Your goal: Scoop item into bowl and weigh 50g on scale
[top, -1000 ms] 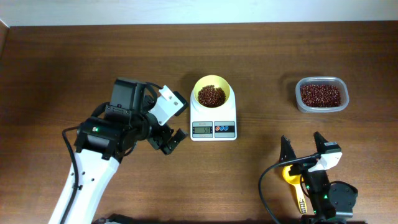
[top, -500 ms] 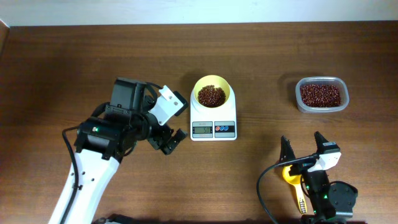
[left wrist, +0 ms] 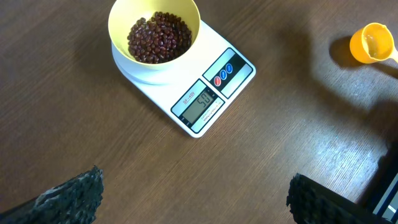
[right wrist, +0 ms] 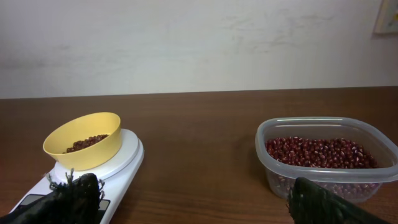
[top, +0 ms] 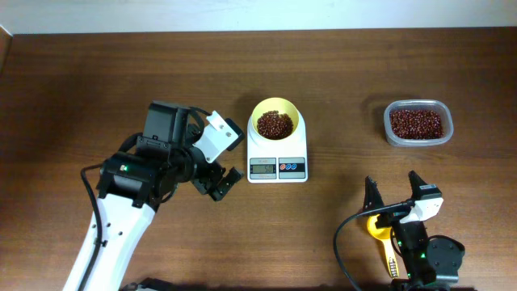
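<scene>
The pale yellow bowl (top: 296,115) stands on the back of the white scale (top: 278,158) and holds a heap of dark red beans (top: 275,124). In the left wrist view the bowl (left wrist: 119,28) and the scale (left wrist: 239,74) lie ahead, and the display reads what looks like 50. My left gripper (top: 216,184) hangs open just left of the scale, empty, apart from it. My right gripper (top: 392,184) stands open and empty near the front right, over the yellow scoop (top: 378,229). From the right wrist I see the bowl (right wrist: 93,146) at left.
A clear plastic tub (top: 391,136) of more beans (top: 417,123) sits at the right back; it fills the right of the right wrist view as the tub (right wrist: 323,180). The scoop (left wrist: 373,43) lies on the wood, empty. A pale wall rises behind the table's far edge.
</scene>
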`<state>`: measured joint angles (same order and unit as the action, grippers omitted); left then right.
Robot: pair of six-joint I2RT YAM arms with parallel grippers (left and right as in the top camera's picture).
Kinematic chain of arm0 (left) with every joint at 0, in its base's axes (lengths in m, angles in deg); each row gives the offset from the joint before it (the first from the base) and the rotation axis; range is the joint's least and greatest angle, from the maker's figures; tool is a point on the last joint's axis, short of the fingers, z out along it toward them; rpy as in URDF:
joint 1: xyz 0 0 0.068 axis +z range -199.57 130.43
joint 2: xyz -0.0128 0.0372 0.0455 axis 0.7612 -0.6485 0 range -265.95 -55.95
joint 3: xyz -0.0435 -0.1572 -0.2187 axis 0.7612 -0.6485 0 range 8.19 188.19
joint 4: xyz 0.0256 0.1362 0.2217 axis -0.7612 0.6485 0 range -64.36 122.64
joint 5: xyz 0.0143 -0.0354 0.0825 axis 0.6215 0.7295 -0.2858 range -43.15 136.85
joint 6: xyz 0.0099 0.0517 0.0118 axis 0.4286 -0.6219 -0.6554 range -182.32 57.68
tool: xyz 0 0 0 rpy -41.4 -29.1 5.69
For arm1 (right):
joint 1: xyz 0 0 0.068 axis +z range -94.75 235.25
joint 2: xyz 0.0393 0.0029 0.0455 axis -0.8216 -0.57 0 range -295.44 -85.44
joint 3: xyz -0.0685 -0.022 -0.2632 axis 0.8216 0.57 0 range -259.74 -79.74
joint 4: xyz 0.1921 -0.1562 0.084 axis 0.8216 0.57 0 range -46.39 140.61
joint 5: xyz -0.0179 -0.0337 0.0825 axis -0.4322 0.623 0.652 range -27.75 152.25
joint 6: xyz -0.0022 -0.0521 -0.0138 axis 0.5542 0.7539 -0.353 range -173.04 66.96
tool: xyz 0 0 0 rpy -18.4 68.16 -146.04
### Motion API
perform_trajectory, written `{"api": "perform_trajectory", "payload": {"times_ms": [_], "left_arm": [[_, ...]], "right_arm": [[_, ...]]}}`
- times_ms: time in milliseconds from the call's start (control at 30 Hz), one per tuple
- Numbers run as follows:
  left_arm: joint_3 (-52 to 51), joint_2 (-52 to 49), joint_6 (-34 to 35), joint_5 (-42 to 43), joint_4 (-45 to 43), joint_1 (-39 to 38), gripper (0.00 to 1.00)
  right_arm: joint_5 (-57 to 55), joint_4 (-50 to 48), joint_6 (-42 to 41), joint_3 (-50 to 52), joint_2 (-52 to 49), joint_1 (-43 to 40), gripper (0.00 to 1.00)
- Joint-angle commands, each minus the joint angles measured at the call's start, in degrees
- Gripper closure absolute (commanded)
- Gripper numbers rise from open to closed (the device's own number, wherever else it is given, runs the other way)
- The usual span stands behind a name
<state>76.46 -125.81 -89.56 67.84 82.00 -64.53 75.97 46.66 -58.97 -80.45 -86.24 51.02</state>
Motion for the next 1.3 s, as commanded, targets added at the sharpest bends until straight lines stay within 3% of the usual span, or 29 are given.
{"api": "perform_trajectory", "payload": {"times_ms": [0,333,467,500,767,800,833,867,1033,1100,1267], "left_arm": [[1.2,0.2,-0.7,0.2,-0.1,0.2,0.01],[1.2,0.2,-0.7,0.2,-0.1,0.2,0.01],[1.2,0.1,-0.7,1.7,27.2,0.2,0.01],[1.2,0.1,-1.1,1.7,30.0,0.2,0.01],[1.2,0.1,-1.1,1.7,29.9,0.2,0.01],[1.2,0.1,-1.1,1.7,30.2,0.2,0.14],[1.2,0.1,-1.1,1.7,30.5,0.2,0.32],[1.2,0.1,-1.1,1.7,30.4,0.2,0.01],[1.2,0.1,-1.1,0.1,26.4,0.2,0.02],[1.2,0.1,-1.1,4.3,23.5,0.2,0.02],[1.2,-0.2,-1.1,2.6,-3.0,0.2,0.02]], "right_arm": [[-0.9,0.4,0.1,0.4,0.3,0.5,0.01],[-0.9,0.4,0.1,0.4,0.3,0.5,0.01],[-0.9,0.4,0.1,0.4,0.3,0.5,0.01],[-0.9,0.4,0.1,0.4,0.3,0.5,0.01],[-0.9,0.4,0.1,0.4,0.3,0.5,0.01],[-0.9,0.4,0.1,0.4,0.3,0.5,0.01],[-0.9,0.4,0.1,0.4,0.3,0.5,0.01],[-0.9,0.4,0.1,0.4,0.3,0.5,0.01],[-0.9,0.4,0.1,0.4,0.3,0.5,0.02],[-0.9,0.4,0.1,0.4,0.3,0.5,0.01],[-0.9,0.4,0.1,0.4,0.3,0.5,0.01]]}}
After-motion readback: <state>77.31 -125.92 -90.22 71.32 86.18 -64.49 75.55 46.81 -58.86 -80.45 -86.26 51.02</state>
